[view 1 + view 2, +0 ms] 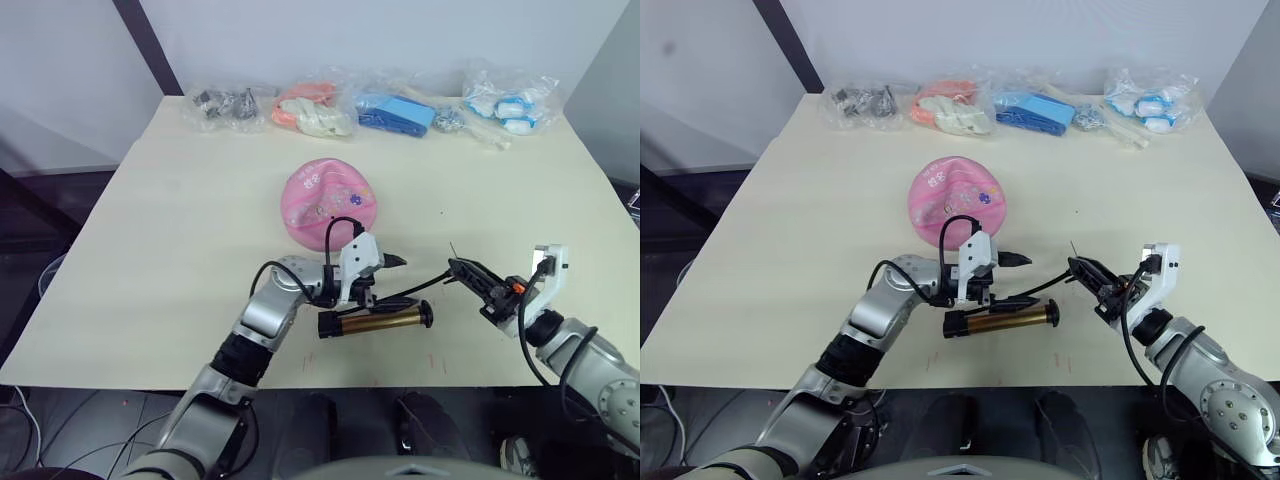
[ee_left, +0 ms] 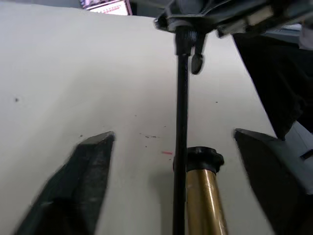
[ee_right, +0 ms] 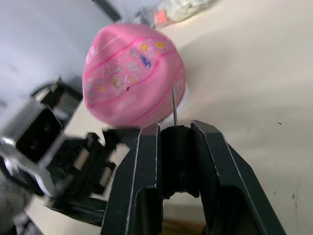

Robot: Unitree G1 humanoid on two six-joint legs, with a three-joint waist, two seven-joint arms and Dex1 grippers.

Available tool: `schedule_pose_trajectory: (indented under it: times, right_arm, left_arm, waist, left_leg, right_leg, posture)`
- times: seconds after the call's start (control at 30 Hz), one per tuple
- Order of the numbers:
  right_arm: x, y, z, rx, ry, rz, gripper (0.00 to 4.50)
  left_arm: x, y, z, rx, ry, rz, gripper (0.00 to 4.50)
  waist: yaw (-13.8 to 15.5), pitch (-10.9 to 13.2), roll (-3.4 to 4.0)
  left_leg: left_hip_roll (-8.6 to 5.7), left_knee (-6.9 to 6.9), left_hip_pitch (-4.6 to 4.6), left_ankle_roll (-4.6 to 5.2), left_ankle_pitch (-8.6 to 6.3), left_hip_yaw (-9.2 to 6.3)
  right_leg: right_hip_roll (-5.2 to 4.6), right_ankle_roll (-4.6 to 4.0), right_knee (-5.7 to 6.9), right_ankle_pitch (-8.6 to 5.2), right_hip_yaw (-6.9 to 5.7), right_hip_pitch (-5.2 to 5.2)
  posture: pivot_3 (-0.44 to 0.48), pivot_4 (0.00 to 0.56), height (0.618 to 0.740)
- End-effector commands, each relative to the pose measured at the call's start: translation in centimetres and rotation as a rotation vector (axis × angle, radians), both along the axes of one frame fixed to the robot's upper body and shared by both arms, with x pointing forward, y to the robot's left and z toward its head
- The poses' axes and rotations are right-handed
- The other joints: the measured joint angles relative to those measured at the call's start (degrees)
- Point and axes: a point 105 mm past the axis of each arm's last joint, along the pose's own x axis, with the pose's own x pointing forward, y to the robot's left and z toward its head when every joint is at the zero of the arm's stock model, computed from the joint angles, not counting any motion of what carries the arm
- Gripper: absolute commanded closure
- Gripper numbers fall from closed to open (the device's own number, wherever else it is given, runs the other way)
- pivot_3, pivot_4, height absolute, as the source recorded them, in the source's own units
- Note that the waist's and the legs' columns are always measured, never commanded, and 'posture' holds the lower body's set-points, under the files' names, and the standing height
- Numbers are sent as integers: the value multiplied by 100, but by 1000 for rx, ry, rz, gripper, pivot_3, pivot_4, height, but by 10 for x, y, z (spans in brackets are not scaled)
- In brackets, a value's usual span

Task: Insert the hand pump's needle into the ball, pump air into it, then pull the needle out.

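Note:
The pink ball with cartoon prints sits saggy at the table's middle. Nearer the front edge the hand pump lies flat, its gold barrel pointing right. A thin black hose runs from it to my right gripper, which is shut on the hose's end fitting. The needle sticks out past the fingertips of the right gripper, pointing toward the ball but apart from it. My left gripper hovers open over the pump, fingers straddling barrel and hose.
Along the table's far edge lie clear bags: dark hardware, orange-pink items, blue parts, white-and-blue pieces. Bare tabletop lies to the left and right of the ball.

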Motion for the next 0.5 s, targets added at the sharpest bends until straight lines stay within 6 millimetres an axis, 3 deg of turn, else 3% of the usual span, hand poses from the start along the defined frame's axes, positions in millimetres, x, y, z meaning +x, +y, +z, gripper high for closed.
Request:
schedule_pose_trajectory:
  times: [0.03, 0.23, 0.37, 0.5]
  right_arm:
    - [-4, 5, 24, -94, -140, 89, 4112]
    - [-11, 7, 29, -272, -251, 225, 4112]
    - [-12, 4, 29, -351, -307, 277, 4112]
    - [-7, 0, 33, -428, -390, 288, 4112]
  left_arm:
    - [-8, 9, 37, -98, -92, -24, 23]
    - [-8, 35, 68, -177, -149, 76, 23]
    - [5, 58, 89, -233, -182, 220, 23]
    - [30, 87, 105, -278, -220, 444, 23]
  waist:
    - [-1, 1, 1]
    - [11, 1, 2]
    - [14, 2, 1]
    - [14, 3, -1]
  left_leg:
    - [0, 0, 0, 0, 0, -6]
    - [0, 0, -2, 0, 0, -15]
    - [0, 5, -3, 0, 0, -18]
    - [0, 4, -3, 0, 0, -21]
  right_leg:
    - [0, 0, 0, 0, -1, 0]
    - [0, 0, 0, 0, -8, 0]
    - [-1, 0, 0, 0, -12, 2]
    - [0, 0, 0, 0, -15, 2]
  posture:
    - [0, 150, 738]
    - [0, 150, 738]
    - [0, 150, 738]
    - [0, 150, 738]
